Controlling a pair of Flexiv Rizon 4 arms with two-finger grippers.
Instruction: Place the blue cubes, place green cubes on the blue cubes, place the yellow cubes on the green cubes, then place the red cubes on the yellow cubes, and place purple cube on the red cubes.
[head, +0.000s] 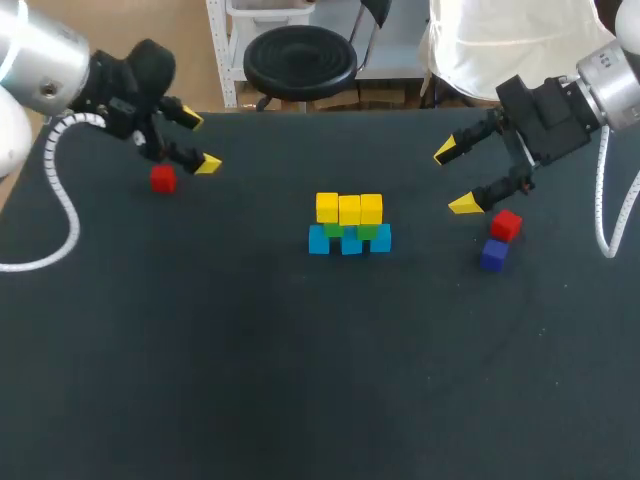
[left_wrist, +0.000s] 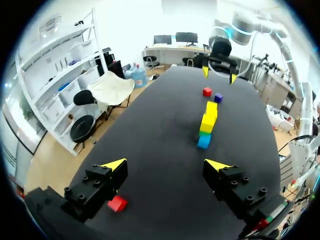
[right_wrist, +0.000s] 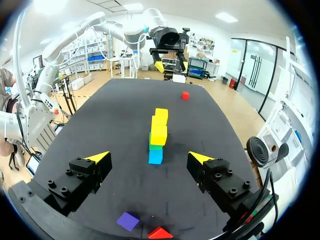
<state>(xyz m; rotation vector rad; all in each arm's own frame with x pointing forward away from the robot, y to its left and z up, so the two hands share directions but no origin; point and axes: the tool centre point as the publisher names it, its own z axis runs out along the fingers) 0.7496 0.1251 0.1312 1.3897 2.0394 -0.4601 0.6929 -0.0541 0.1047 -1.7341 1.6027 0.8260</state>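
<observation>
from the head view, the stack (head: 349, 225) stands mid-table (head: 300, 380). it has three blue cubes (head: 348, 242) below and three yellow cubes (head: 349, 208) on top, and the green cubes (head: 333, 230) between them show only as two slivers. our left gripper (head: 199, 142) hangs open just by the left red cube (head: 162, 178). our right gripper (head: 454, 177), also open, is near the right red cube (head: 506, 224), with the purple cube (head: 493, 254) just beside it, looking dark blue here.

in the left wrist view, the left gripper (left_wrist: 165, 164) has its fingers wide apart with nothing between them. the left red cube (left_wrist: 117, 203) is partly hidden under one finger. the stack (left_wrist: 207, 122) is seen end-on, so we cannot count its cubes.

in the right wrist view, the right gripper (right_wrist: 149, 158) is likewise spread and holds nothing. the purple cube (right_wrist: 128, 220) shows its true colour under it, and the right red cube (right_wrist: 160, 233) is cut off to a corner. the left red cube (right_wrist: 185, 95) is tiny, far beyond the stack (right_wrist: 158, 135).
</observation>
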